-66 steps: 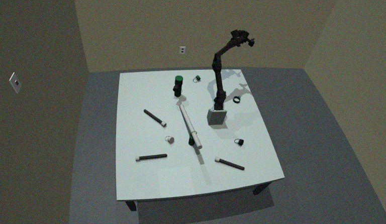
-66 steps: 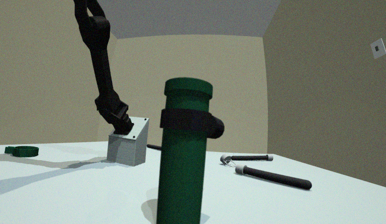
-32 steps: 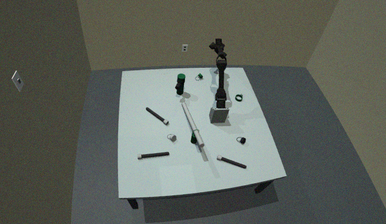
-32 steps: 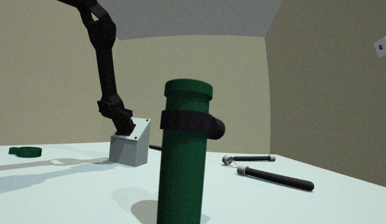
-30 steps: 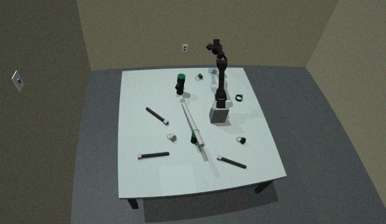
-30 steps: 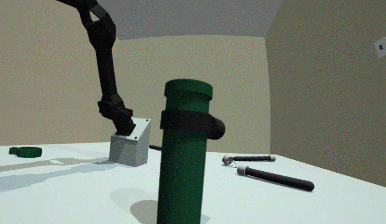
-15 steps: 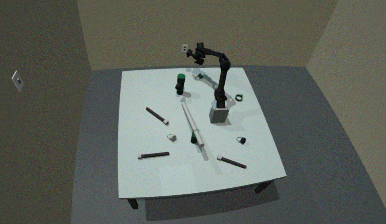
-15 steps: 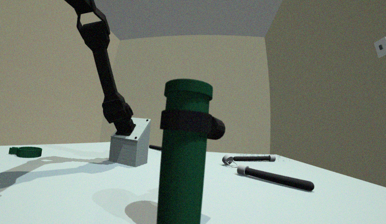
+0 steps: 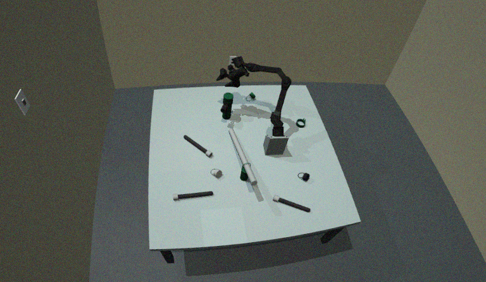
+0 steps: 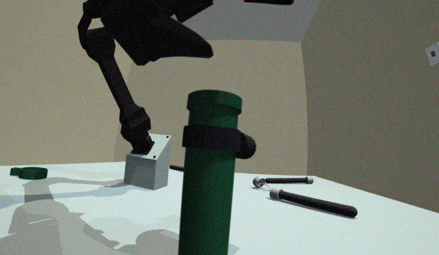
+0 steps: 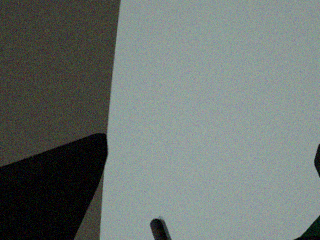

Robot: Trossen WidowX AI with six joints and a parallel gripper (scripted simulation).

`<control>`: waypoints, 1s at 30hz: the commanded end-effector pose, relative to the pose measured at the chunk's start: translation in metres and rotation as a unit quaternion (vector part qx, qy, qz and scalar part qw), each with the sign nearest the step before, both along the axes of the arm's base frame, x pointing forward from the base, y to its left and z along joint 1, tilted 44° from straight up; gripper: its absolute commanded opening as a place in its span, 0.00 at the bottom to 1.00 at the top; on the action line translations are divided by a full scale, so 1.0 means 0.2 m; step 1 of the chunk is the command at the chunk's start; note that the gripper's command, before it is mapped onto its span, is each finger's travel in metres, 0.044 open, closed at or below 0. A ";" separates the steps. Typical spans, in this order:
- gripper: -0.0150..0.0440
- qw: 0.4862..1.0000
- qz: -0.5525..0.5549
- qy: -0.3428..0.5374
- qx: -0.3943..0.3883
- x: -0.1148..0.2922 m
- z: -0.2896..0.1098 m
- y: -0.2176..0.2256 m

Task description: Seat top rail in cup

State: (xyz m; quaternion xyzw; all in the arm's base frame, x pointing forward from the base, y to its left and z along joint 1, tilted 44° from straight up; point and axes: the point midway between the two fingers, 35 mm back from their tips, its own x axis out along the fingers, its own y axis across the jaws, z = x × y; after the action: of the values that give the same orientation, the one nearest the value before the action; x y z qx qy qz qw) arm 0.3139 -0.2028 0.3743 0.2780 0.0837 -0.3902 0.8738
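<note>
The big green post [image 9: 226, 115] [image 10: 207, 190] stands upright with a green cap [image 9: 228, 96] [image 10: 214, 99]. The black brace band [image 10: 207, 136] is around it a little below the cap, and the rail-end cup [image 9: 223, 108] [image 10: 249, 147] sticks out from the band. The pale rail [image 9: 239, 149] runs through the loop on the small green post [image 9: 243, 174]. Its far end is low and apart from the cup; its near end is raised. My gripper [image 9: 221, 82] [image 10: 252, 26] [image 11: 212, 149] is open and empty, above the big post and away from the rail.
Several dark rods with white ends [image 9: 197, 145] [image 10: 317, 203] lie around the rail. A white loop cap [image 9: 218, 173], a black one [image 9: 305, 176], a green one [image 9: 252, 95] and a green band [image 9: 300, 122] [image 10: 33, 173] lie about. The arm's grey base [image 9: 274, 145] [image 10: 140, 172] stands right of the rail.
</note>
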 end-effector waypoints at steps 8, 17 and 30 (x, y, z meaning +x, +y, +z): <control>1.00 0.977 0.106 0.184 0.013 0.20 -0.54 0.60; 1.00 0.895 0.165 0.400 -0.112 0.00 -1.02 1.04; 1.00 0.781 0.212 0.501 -0.308 -0.26 -1.19 1.27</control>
State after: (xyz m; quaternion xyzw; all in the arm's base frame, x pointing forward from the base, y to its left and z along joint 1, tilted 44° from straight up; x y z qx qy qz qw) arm 0.2663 0.0508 0.1371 -0.2473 0.4444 -0.2833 0.8130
